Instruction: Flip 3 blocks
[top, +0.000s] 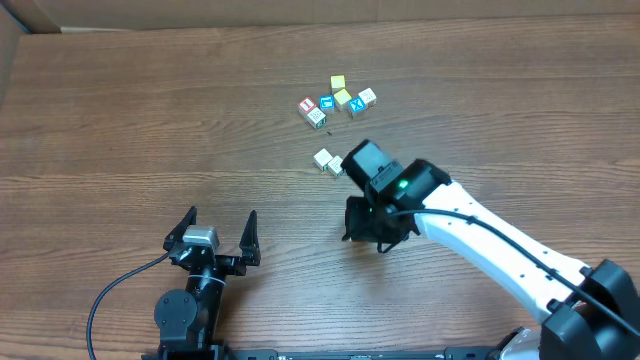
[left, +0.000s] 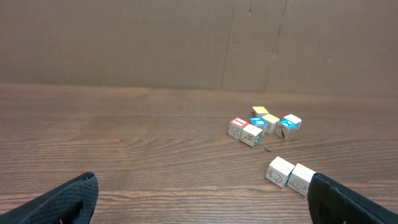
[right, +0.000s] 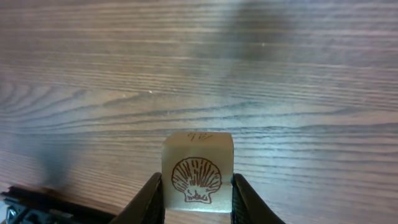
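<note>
The wooden table (top: 120, 120) nearly fills the overhead view. The overhead and left wrist cameras show the brown cardboard wall (left: 124, 43) standing behind it.

The white right arm (top: 500, 245) reaches in from the lower right. From above, its dark wrist covers the right gripper (top: 368, 228), so nothing between the jaws can be seen there. The right wrist camera shows it: the right gripper (right: 198, 196) is narrowed onto a shell block (right: 198, 171), one finger pressed against each side. This pale cube has a brown scallop shell on the face toward the camera and a faint scrawl on its top face. It is held clear of the wood.

The left gripper (top: 221, 222) is spread wide and holds nothing. In its own camera only the two dark fingertips (left: 68, 199) show, at the bottom corners.

A pair of whitish blocks (top: 328, 162) sits touching, just beyond the right wrist and ahead of the left gripper's right-hand finger (left: 291, 174).

Farther ahead of both grippers lies a cluster of cubes (top: 335, 100) with yellow, blue-printed and red-printed faces (left: 264, 124).
</note>
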